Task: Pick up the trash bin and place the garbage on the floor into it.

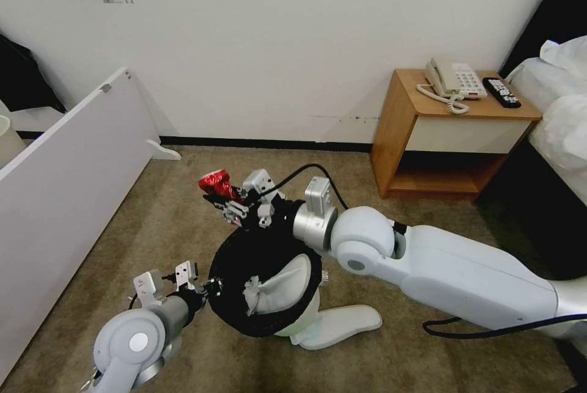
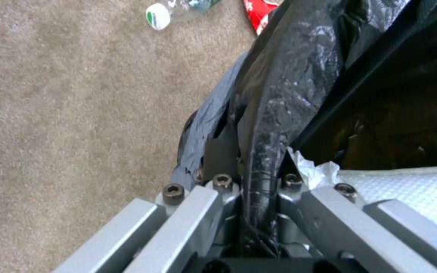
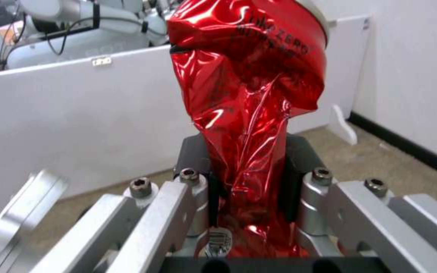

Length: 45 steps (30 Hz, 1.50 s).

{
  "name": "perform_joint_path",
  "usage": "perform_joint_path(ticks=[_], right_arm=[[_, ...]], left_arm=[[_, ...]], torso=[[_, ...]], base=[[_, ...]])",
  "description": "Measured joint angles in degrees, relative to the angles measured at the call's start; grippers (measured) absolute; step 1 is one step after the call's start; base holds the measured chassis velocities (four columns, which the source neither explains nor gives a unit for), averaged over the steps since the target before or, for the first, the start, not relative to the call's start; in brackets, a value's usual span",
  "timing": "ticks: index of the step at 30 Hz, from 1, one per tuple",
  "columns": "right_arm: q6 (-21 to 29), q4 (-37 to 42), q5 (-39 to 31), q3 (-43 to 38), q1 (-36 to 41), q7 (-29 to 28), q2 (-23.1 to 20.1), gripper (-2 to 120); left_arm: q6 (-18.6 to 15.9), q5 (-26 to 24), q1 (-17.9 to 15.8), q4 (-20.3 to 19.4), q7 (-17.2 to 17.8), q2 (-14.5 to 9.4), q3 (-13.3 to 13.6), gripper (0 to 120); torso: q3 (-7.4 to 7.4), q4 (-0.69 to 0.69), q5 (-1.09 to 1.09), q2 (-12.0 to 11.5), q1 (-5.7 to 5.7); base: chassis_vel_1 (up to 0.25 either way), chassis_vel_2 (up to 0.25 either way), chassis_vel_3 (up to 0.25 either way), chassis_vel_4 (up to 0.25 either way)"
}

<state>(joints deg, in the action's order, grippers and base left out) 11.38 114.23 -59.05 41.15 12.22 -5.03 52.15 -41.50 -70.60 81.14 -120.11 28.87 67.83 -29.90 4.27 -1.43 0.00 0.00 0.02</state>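
Observation:
The trash bin (image 1: 235, 258), white with a black bag over its rim, tilts toward me above the carpet floor (image 1: 171, 222). My left gripper (image 1: 206, 286) is shut on its near-left rim; in the left wrist view the black bag rim (image 2: 274, 113) runs between the fingers. Inside lie a white slipper (image 1: 285, 286) and crumpled tissue (image 1: 252, 290). My right gripper (image 1: 225, 202) hovers at the bin's far edge, shut on a crushed red can (image 1: 215, 184), which stands up from the closed jaws (image 3: 249, 94). On the carpet lie another white slipper (image 1: 345, 324), a small bottle (image 2: 160, 14) and a red-and-white can (image 2: 258, 13).
A white board (image 1: 67, 179) leans along the left. A wooden nightstand (image 1: 397, 136) with a phone (image 1: 455, 81) and a remote (image 1: 501, 92) stands at the back right, beside a bed (image 1: 562, 118). Open carpet lies between the board and the bin.

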Motion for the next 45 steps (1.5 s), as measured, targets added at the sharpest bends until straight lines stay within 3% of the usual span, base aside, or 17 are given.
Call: perform_joint_path(ticks=[26,45], right_arm=[[-1.0,-0.8,4.8,1.7,7.2,0.8,-2.5,19],[-1.5,-3.5,6.1,1.1,10.4,1.3,-2.3,20]], left_arm=[[0.2,-2.4,0.1,0.0,0.3,0.5,-3.2,1],[0.2,-3.3,1.1,-1.3,0.4,0.6,-3.3,1]], torso=[[0.00,0.00,0.01,0.0,0.00],[0.00,0.00,0.00,0.0,0.00]], base=[[0.000,0.000,0.000,0.000],[0.000,0.000,0.000,0.000]])
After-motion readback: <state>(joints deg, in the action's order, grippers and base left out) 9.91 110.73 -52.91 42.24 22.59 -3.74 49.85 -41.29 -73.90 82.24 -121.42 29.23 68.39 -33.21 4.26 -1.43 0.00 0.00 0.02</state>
